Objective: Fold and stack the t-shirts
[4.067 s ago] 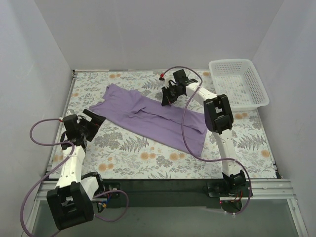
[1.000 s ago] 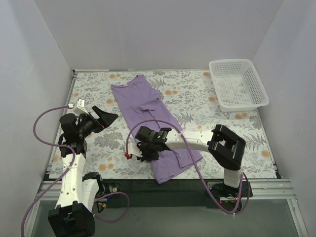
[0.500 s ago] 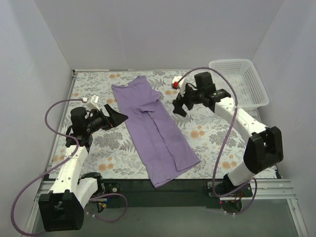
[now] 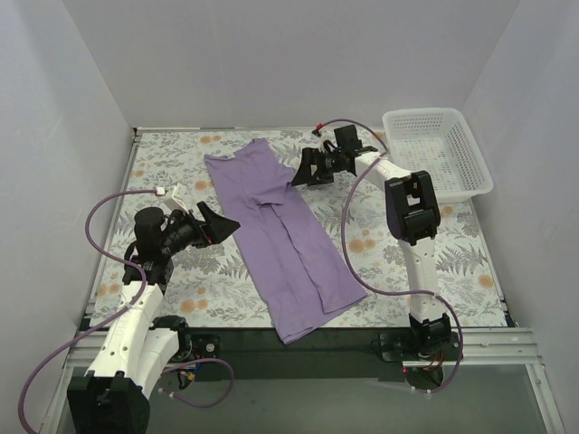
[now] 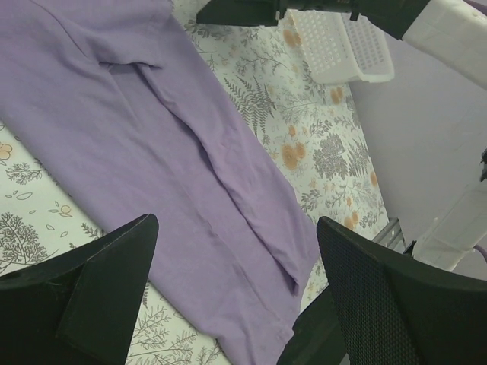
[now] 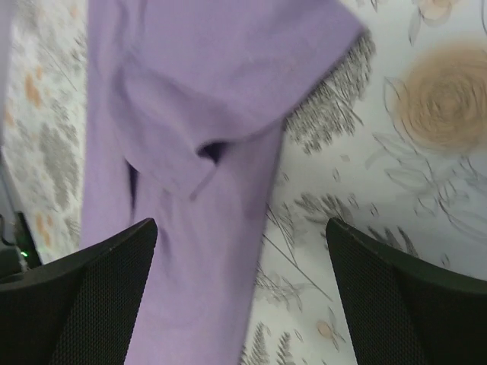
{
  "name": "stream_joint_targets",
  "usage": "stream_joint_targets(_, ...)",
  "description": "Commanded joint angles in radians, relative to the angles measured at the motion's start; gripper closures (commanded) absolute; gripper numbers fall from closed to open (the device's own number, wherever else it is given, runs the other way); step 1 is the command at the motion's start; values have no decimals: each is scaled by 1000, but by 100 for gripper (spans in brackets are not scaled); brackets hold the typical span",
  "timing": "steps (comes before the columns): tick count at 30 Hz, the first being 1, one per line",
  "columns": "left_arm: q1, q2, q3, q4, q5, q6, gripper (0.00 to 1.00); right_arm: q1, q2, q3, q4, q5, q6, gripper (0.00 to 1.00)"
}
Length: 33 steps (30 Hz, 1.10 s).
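Your purple t-shirt (image 4: 285,240) lies folded into a long strip, slanting across the flowered table (image 4: 470,262). Its neck and any tag cannot be made out. Your left gripper (image 4: 220,222) hovers spread beside its left edge, and your right gripper (image 4: 302,170) is spread and empty by the sleeve. A white basket (image 4: 425,113) sits far right.

The lavender-purple t-shirt (image 4: 282,237) is plain and unprinted. It is folded lengthwise into a long, narrow strip and lies flat on the flower-patterned bench (image 4: 452,262). It runs on a slant from the far left-centre toward the near edge, where its lower end reaches the bench's front border. Near the far end a sleeve (image 6: 221,99) is tucked over the body and leaves a small pucker. Soft creases run along its length (image 5: 190,175).
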Motion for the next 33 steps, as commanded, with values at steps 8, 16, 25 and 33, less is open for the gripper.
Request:
stream_joint_targets(8,-3,-31,-3,-14,-35,13,15,11,141,177,211,110,447,19)
stream_joint_targets(16,-3,-24,0,-15,-41,16,16,29,206,218,207,157,515,43)
stream_joint_targets(25,-3,-25,-2,-15,-40,17,15,45,253,220,213,167,584,53)
stream_joint_targets(33,-3,-24,1,-17,-34,19,15,40,270,239,231,162,613,78)
